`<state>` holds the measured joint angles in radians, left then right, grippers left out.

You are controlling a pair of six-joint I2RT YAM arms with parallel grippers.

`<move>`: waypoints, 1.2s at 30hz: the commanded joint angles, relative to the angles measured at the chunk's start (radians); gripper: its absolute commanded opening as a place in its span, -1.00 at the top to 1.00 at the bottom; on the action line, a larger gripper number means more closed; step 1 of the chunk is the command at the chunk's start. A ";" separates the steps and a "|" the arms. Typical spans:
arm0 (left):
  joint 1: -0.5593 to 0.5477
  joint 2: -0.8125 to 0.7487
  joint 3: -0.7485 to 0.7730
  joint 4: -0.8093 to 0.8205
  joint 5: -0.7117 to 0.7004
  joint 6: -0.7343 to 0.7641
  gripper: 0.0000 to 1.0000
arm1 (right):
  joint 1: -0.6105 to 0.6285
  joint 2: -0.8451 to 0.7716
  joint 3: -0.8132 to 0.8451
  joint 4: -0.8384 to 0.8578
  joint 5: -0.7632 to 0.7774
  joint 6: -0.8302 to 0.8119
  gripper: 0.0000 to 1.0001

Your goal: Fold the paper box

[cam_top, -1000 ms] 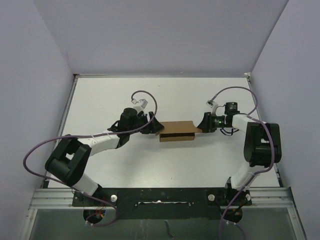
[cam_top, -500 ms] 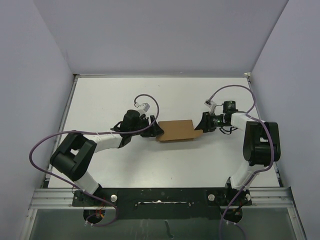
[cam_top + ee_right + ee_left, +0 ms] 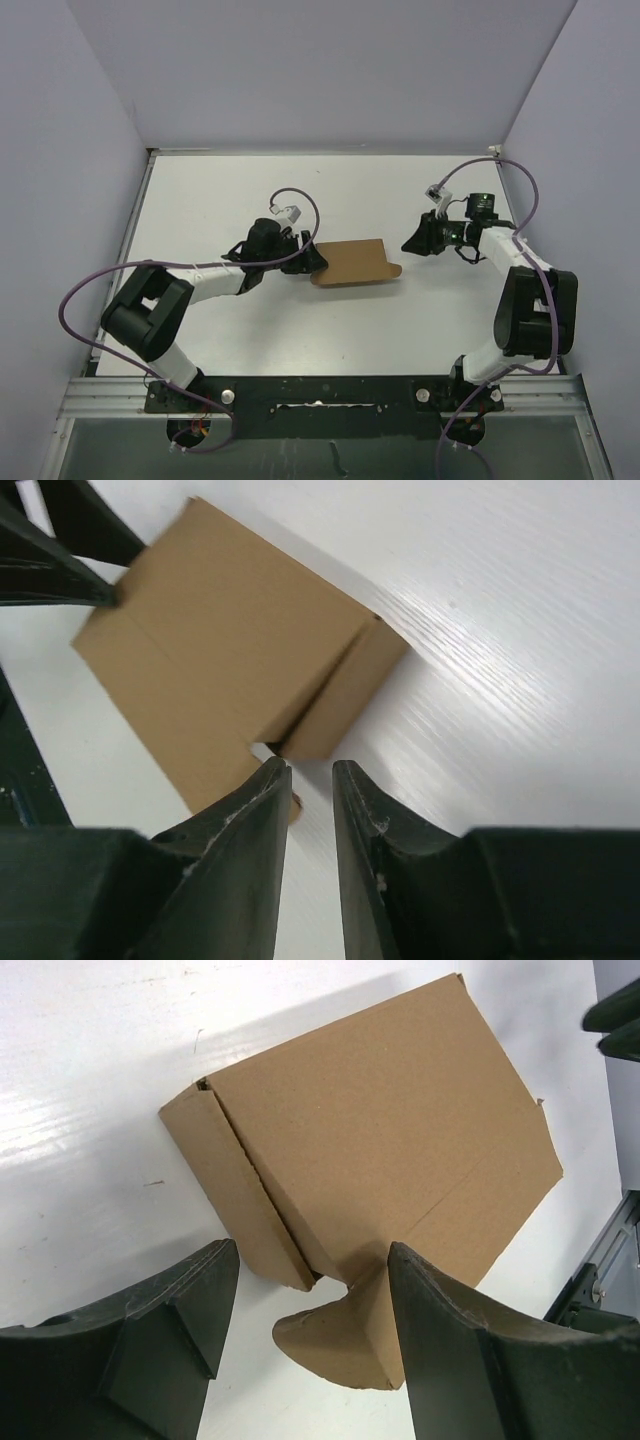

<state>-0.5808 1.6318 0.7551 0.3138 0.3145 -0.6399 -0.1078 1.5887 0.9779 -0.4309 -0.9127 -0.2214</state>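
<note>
The paper box [image 3: 350,263] is a brown carton folded into shape, its lid nearly shut, lying on the white table [image 3: 200,200], between the two arms. My left gripper [image 3: 312,258] is at its left end and open. In the left wrist view the box [image 3: 380,1130] lies ahead, and a rounded flap [image 3: 345,1345] sits between the wide-apart jaws [image 3: 312,1252], leaning on the right finger [image 3: 450,1340]. My right gripper [image 3: 413,243] is just right of the box and apart from it. Its jaws [image 3: 311,767] stand a narrow gap apart with nothing in them, just short of the box [image 3: 230,650].
Purple walls enclose the table on the left, back and right. Cables loop above both wrists [image 3: 290,205]. The metal rail [image 3: 320,395] with the arm bases runs along the near edge. My left fingers [image 3: 60,540] show beyond the box in the right wrist view.
My right gripper has backed off to the right, leaving the box's right end. The box has turned slightly, with its right end nearer the rail. My left gripper has stayed at the left end.
</note>
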 commanded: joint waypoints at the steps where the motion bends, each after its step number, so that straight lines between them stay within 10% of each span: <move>1: 0.006 0.033 0.051 0.019 0.007 0.025 -0.19 | 0.067 -0.075 0.012 0.068 -0.144 -0.007 0.57; 9: 0.004 0.052 0.048 0.010 0.000 0.029 -0.18 | 0.172 0.023 0.059 0.045 -0.055 -0.027 0.94; 24: 0.006 0.079 0.050 0.010 -0.009 0.030 -0.17 | 0.188 0.137 0.113 -0.052 0.045 -0.081 0.92; 36: 0.004 -0.072 0.051 -0.016 -0.058 0.058 -0.26 | 0.067 -0.016 0.018 0.130 -0.181 0.112 0.04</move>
<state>-0.5808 1.6730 0.7696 0.2810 0.2882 -0.6132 -0.0059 1.6218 1.0172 -0.4179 -1.0012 -0.2066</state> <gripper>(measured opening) 0.622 0.414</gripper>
